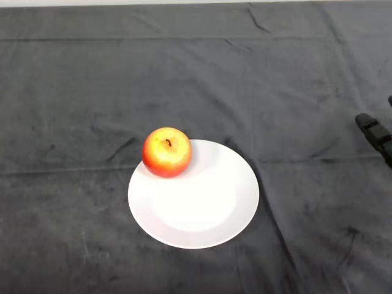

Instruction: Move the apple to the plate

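Table was covered by a dark grey cloth [73,92], wrinkled, with a long horizontal fold seen across the far part and another across the middle, level with the plate's far edge. A thin pale strip [122,2] was seen along the top edge, beyond the cloth; whether floor or wall could not be told. Nothing more of the room was shown.

A white plate [208,214] was set near the middle of the cloth, slightly toward the near side. The apple [166,152], red and yellow, stem up, was found on the plate's far-left rim, touching it. It was not centred: its base was judged to be just inside the edge, on the sloped rim rather than in the flat well, and its top was seen against the cloth behind. The rest of the plate was bare.

Progress: task judged essentially done, since the apple was carried by the plate and not by the cloth. What could be left is at most a nudge toward the centre. Seating on the rim was judged a bit marginal; a roll off to the left could not be ruled out if the table were bumped.

A small black part [375,131] was seen at the right edge, well apart from the plate; it could not be identified.
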Controlling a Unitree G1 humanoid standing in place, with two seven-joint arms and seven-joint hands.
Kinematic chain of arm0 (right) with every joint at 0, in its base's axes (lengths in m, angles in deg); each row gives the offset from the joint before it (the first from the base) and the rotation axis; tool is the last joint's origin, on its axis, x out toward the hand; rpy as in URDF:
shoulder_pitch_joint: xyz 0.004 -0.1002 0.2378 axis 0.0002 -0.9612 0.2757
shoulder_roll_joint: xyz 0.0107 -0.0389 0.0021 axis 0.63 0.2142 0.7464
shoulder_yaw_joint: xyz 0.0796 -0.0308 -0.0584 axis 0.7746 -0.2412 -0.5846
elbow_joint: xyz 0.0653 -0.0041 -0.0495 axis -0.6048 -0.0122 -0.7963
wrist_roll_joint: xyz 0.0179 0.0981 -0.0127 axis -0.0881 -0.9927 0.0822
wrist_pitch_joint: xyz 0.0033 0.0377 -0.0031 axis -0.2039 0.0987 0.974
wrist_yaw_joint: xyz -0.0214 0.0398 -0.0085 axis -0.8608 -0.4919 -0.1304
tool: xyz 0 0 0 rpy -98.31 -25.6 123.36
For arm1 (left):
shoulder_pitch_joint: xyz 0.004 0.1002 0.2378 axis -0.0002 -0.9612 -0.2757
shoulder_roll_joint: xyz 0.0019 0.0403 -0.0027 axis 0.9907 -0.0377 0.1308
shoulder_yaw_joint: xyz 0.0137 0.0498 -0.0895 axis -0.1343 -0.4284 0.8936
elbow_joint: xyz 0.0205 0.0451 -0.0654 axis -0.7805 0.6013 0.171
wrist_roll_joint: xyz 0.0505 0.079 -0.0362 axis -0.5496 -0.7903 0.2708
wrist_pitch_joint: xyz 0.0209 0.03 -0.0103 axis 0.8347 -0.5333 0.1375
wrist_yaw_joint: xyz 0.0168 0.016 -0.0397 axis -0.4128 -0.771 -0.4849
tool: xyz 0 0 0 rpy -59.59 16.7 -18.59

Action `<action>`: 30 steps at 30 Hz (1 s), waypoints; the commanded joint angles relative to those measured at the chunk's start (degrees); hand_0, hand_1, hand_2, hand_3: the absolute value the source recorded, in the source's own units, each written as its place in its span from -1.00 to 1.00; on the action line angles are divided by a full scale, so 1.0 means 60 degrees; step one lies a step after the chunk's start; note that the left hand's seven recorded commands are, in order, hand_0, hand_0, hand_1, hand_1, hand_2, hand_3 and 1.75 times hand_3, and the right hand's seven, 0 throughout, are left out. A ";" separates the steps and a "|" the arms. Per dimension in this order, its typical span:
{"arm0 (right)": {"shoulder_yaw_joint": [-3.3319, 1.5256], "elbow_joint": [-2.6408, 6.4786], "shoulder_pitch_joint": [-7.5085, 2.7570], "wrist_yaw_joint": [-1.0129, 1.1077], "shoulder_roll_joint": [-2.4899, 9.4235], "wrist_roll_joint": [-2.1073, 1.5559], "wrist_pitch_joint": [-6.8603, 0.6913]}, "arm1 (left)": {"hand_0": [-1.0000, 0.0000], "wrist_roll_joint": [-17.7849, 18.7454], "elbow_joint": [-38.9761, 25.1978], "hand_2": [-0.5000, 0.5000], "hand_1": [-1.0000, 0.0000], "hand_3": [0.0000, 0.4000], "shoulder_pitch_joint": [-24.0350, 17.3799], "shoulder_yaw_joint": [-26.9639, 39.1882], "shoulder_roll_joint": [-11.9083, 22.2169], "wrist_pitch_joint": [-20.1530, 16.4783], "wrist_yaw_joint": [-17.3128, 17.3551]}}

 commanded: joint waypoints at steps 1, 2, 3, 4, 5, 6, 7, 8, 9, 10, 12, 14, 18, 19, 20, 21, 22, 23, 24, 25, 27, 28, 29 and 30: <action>0.0316 0.0075 0.0495 0.0090 -0.0217 0.0013 0.0009 | 1.00 -0.0190 0.0287 0.00 1.00 -1.00 0.0294 0.0250 0.0750 0.0156 0.0110; 0.0317 0.0075 0.0495 0.0091 -0.0217 0.0013 0.0009 | 1.00 -0.0189 0.0288 0.00 1.00 -1.00 0.0297 0.0252 0.0747 0.0155 0.0114; 0.0317 0.0076 0.0495 0.0091 -0.0217 0.0014 0.0009 | 1.00 -0.0190 0.0290 0.00 1.00 -1.00 0.0302 0.0256 0.0743 0.0153 0.0120; 0.0317 0.0077 0.0495 0.0092 -0.0217 0.0014 0.0009 | 1.00 -0.0190 0.0291 0.00 1.00 -1.00 0.0305 0.0258 0.0740 0.0152 0.0124; 0.0318 0.0077 0.0495 0.0092 -0.0217 0.0015 0.0010 | 1.00 -0.0190 0.0293 0.00 1.00 -1.00 0.0309 0.0261 0.0737 0.0150 0.0130; 0.0318 0.0078 0.0496 0.0092 -0.0217 0.0016 0.0010 | 1.00 -0.0191 0.0294 0.00 1.00 -1.00 0.0313 0.0263 0.0735 0.0149 0.0134; 0.0318 0.0078 0.0496 0.0093 -0.0218 0.0016 0.0010 | 1.00 -0.0192 0.0295 0.00 1.00 -1.00 0.0317 0.0264 0.0732 0.0147 0.0137; 0.0319 0.0079 0.0496 0.0093 -0.0218 0.0017 0.0010 | 1.00 -0.0195 0.0296 0.00 1.00 -1.00 0.0323 0.0264 0.0729 0.0144 0.0140; 0.0319 0.0079 0.0496 0.0094 -0.0218 0.0017 0.0011 | 1.00 -0.0197 0.0297 0.00 1.00 -1.00 0.0328 0.0265 0.0727 0.0141 0.0143; 0.0319 0.0079 0.0496 0.0094 -0.0218 0.0018 0.0011 | 1.00 -0.0199 0.0298 0.00 1.00 -1.00 0.0332 0.0266 0.0726 0.0139 0.0147; 0.0320 0.0080 0.0497 0.0095 -0.0218 0.0019 0.0011 | 1.00 -0.0201 0.0300 0.00 1.00 -1.00 0.0337 0.0270 0.0725 0.0134 0.0158; 0.0320 0.0081 0.0497 0.0095 -0.0218 0.0020 0.0011 | 1.00 -0.0202 0.0302 0.00 1.00 -1.00 0.0337 0.0275 0.0727 0.0131 0.0169; 0.0322 0.0082 0.0498 0.0096 -0.0218 0.0022 0.0012 | 1.00 -0.0210 0.0306 0.00 1.00 -1.00 0.0336 0.0284 0.0731 0.0127 0.0178; 0.0322 0.0082 0.0498 0.0097 -0.0218 0.0022 0.0012 | 1.00 -0.0213 0.0307 0.00 1.00 -1.00 0.0337 0.0284 0.0729 0.0127 0.0176; 0.0322 0.0083 0.0498 0.0097 -0.0218 0.0023 0.0012 | 1.00 -0.0217 0.0308 0.00 1.00 -1.00 0.0338 0.0284 0.0728 0.0127 0.0175; 0.0322 0.0083 0.0498 0.0097 -0.0218 0.0023 0.0012 | 1.00 -0.0222 0.0309 0.00 1.00 -1.00 0.0339 0.0284 0.0726 0.0127 0.0173; 0.0323 0.0083 0.0498 0.0097 -0.0218 0.0024 0.0012 | 1.00 -0.0227 0.0309 0.00 1.00 -1.00 0.0339 0.0284 0.0723 0.0128 0.0169; 0.0323 0.0083 0.0498 0.0098 -0.0218 0.0024 0.0012 | 1.00 -0.0231 0.0309 0.00 1.00 -1.00 0.0339 0.0284 0.0718 0.0131 0.0166; 0.0323 0.0084 0.0498 0.0098 -0.0218 0.0025 0.0012 | 1.00 -0.0237 0.0310 0.00 1.00 -1.00 0.0338 0.0282 0.0712 0.0134 0.0161; 0.0324 0.0084 0.0499 0.0098 -0.0218 0.0025 0.0012 | 1.00 -0.0244 0.0310 0.00 1.00 -1.00 0.0339 0.0279 0.0703 0.0137 0.0155; 0.0324 0.0084 0.0499 0.0098 -0.0218 0.0026 0.0012 | 1.00 -0.0259 0.0310 0.00 1.00 -1.00 0.0344 0.0272 0.0687 0.0140 0.0142; 0.0325 0.0084 0.0499 0.0099 -0.0218 0.0026 0.0012 | 1.00 -0.0265 0.0310 0.00 1.00 -1.00 0.0347 0.0269 0.0681 0.0140 0.0139; 0.0325 0.0084 0.0499 0.0099 -0.0218 0.0027 0.0012 | 1.00 -0.0270 0.0311 0.00 1.00 -1.00 0.0349 0.0266 0.0677 0.0138 0.0138; 0.0325 0.0085 0.0499 0.0099 -0.0218 0.0027 0.0012 | 1.00 -0.0274 0.0311 0.00 1.00 -1.00 0.0351 0.0265 0.0675 0.0135 0.0141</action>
